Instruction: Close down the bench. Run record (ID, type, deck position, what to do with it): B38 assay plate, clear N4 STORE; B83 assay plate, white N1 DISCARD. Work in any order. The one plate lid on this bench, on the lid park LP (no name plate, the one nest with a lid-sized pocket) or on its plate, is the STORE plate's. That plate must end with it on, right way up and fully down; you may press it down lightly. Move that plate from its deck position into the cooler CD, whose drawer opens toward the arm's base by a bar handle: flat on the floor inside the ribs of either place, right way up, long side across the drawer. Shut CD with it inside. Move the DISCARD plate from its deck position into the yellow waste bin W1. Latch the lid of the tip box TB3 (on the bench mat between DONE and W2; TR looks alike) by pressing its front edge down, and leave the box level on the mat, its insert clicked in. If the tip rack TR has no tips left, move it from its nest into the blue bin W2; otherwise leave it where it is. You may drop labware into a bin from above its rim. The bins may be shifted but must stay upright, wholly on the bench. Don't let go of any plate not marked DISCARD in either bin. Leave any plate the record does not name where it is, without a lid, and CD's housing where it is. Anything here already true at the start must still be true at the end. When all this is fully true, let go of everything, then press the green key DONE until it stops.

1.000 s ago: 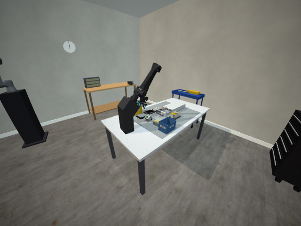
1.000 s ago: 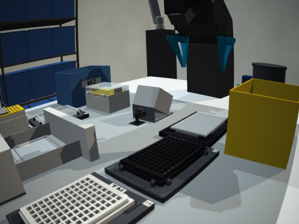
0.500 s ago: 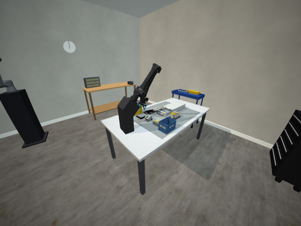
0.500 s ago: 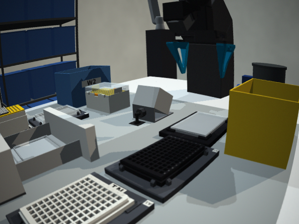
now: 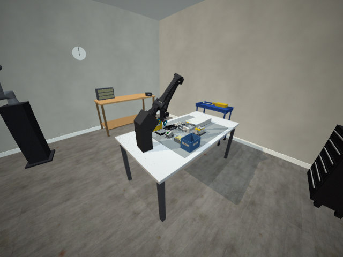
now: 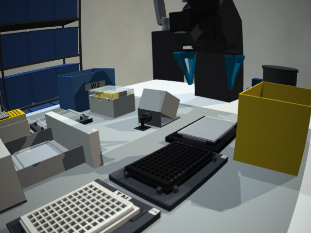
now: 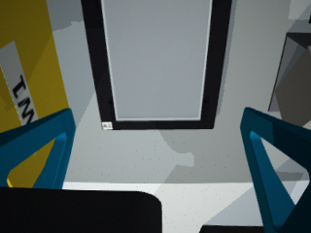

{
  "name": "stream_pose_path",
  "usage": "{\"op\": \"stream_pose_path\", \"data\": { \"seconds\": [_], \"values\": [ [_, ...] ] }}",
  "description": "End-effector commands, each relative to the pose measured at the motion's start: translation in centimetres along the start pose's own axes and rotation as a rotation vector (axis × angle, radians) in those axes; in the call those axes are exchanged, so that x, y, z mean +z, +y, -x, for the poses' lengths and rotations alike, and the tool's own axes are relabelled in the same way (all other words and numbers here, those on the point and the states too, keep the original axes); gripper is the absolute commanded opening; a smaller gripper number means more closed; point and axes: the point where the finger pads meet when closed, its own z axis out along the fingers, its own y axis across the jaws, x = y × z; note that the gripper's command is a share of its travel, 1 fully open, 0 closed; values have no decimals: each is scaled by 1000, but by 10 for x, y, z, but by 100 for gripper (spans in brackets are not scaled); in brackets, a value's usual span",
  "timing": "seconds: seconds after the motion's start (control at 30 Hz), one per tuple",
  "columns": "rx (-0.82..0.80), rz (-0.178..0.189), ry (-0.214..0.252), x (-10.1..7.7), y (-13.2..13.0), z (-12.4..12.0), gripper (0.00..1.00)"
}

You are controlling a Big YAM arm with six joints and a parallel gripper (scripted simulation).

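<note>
So the hand [image 6: 211, 69] was spread as wide as it goes, both blue fingers [image 6: 188, 65] pointing down with nothing between them and nothing touching them. It hung in the air above the counter [image 5: 163, 163], over the near end of the lid park [image 7: 222, 58], the black nest holding the flat pale plate lid [image 7: 157, 49]. From the wrist view the lid sat square in its pocket, right in the gap between the two fingers but well below them. Taking that lid park as the landmark: the yellow waste bin [image 6: 272, 127] stood just beside it, upright, and I couldn't see inside it. On the opposite side from the arm's base sat a black well plate [image 6: 169, 164] on its own dark nest, and past that the white assay plate [image 6: 80, 209] on the nest with the name plate at its corner. Across the mat from the lid park, the cooler's drawer [image 6: 47, 160] was pulled open with a clear flat thing lying inside; whether that was a plate, I couldn't tell for sure. The grey housing of the DONE key [image 6: 159, 106] was near the lid park's other side, then the tip box [image 6: 112, 101] with its clear lid, then the blue bin [image 6: 84, 84] marked W2 behind that, all apart from each other.
</note>
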Motion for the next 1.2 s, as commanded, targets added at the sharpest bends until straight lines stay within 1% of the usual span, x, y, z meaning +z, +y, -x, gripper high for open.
{"op": "stream_pose_path", "data": {
  "seconds": [0.0, 0.43, 0.5, 0.53, 0.6, 1.0, 1.07, 1.1, 1.17],
  "values": [
    [-7, -2, 0, 6, -1, 1, 100],
    [-6, -1, -3, 24, -1, 2, 100],
    [-6, -1, -3, 24, -1, 2, 100],
    [-15, 2, 3, 24, 0, -3, 100],
    [-6, -1, -2, 28, -1, 1, 100],
    [-6, -1, -2, 44, -1, 1, 100],
    [-6, -1, -2, 44, -1, 1, 100],
    [-16, 2, 4, 44, 0, -4, 100],
    [-6, -1, -2, 48, -1, 1, 100]
  ]
}}
